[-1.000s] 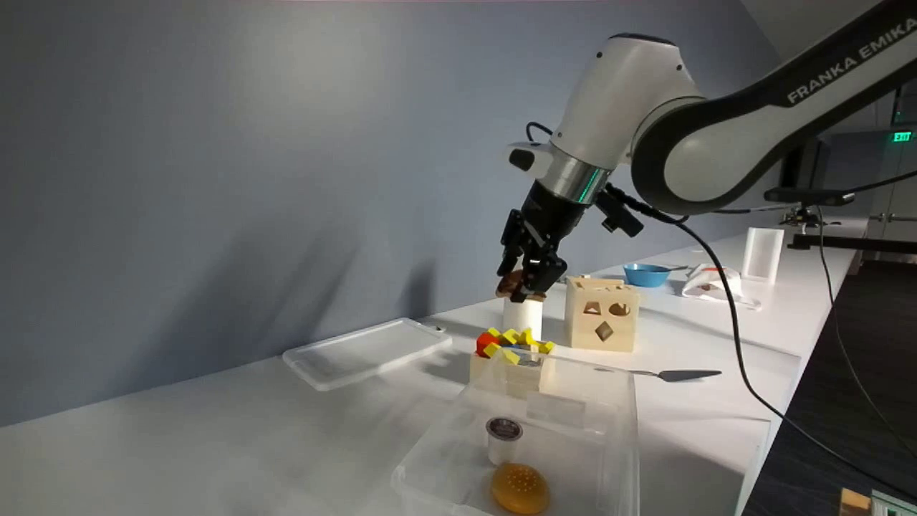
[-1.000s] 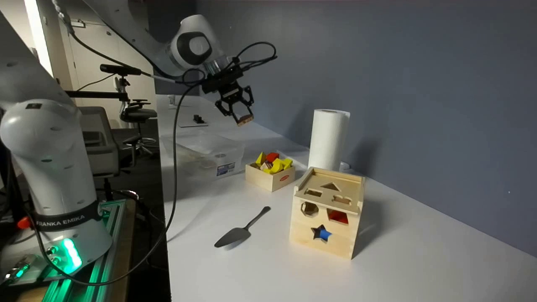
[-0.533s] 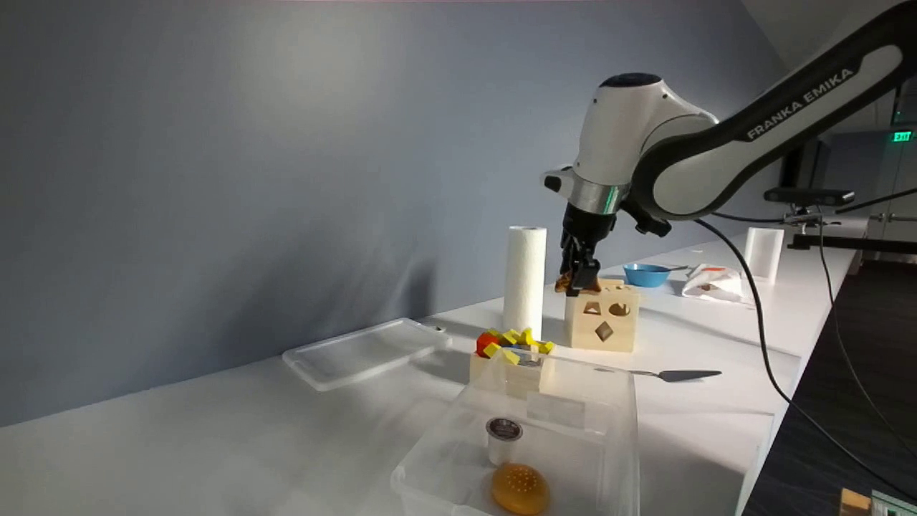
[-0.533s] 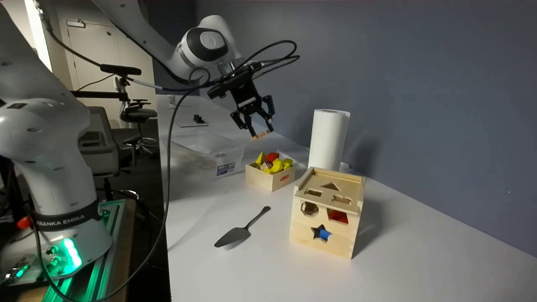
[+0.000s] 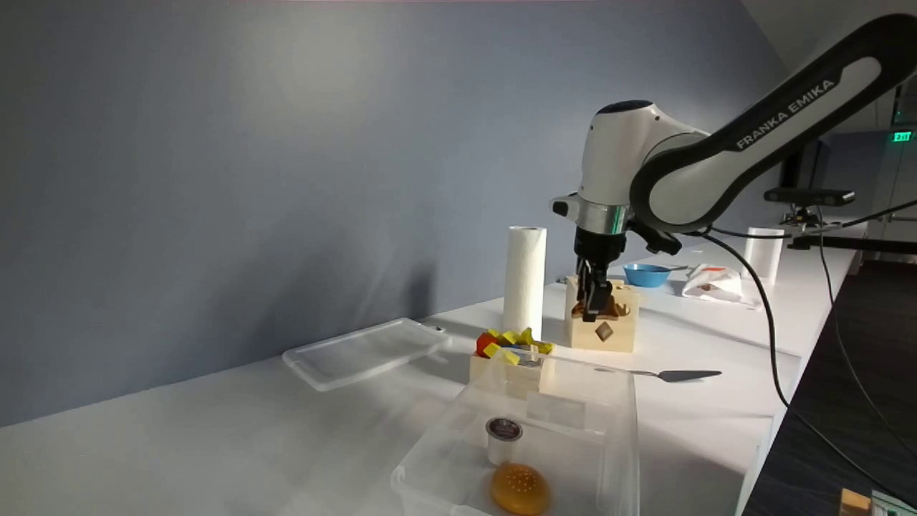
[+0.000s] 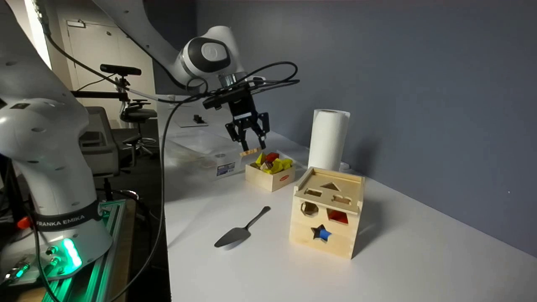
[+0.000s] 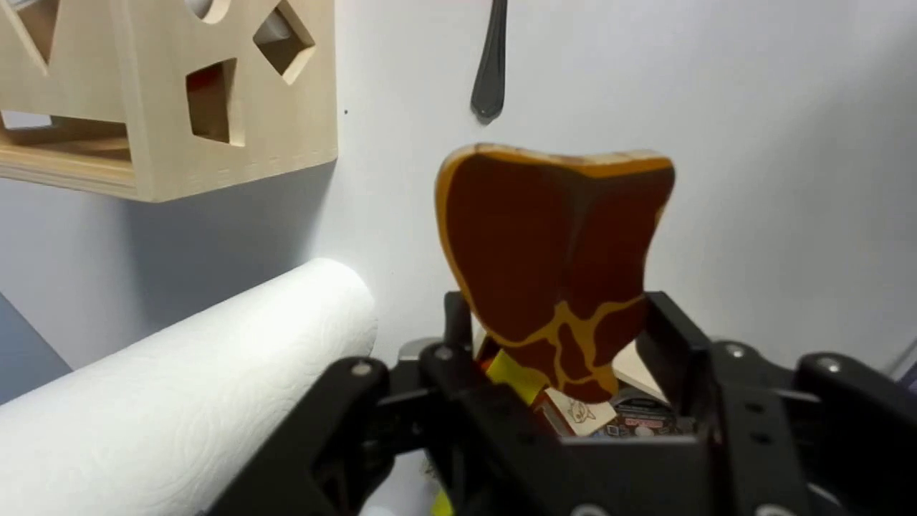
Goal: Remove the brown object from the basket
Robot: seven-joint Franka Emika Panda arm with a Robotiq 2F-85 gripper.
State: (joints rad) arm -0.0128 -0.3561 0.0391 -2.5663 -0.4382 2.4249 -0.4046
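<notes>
In an exterior view, the nearest thing is one shallow rectangular bin of clear plastic [image 5: 625,437], standing on the white tabletop [image 5: 272,437]. It contains two things: one round orange-yellow toy bun [image 5: 521,489] and, just behind it, one small white cup [image 5: 501,451] with a dark lid [image 5: 504,429], whose print is too small to read. The bin carries one blue-and-white label [image 6: 225,169], also unreadable. Just behind is one small box of pale wood [image 6: 261,179], marked with one red oval [image 6: 284,178]. In it are several yellow blocks [image 6: 277,166] and at least one red block [image 6: 272,157]. Near this box, in the air and outside the bin, is one flat reddish-brown steak-shaped piece [image 7: 544,251]; the black gripper [image 6: 254,147] grips it from two sides. The white arm [image 5: 723,175] carries the words "FRANKA EMIKA", and its base [image 6: 63,209] carries them again. Farther are one dark grey metal cake server [image 6: 235,235], one white paper roll [image 5: 524,283] and one pale wooden cube [image 6: 322,217] with cut-out shapes, through which something red [image 6: 339,216] and something blue [image 6: 323,234] can be seen. Beyond stand one blue bowl [image 5: 645,276], with one utensil [image 5: 675,269] in it, and one white bag [image 5: 713,282]. Farthest, one green sign [image 5: 901,136] reads "EXIT".
</notes>
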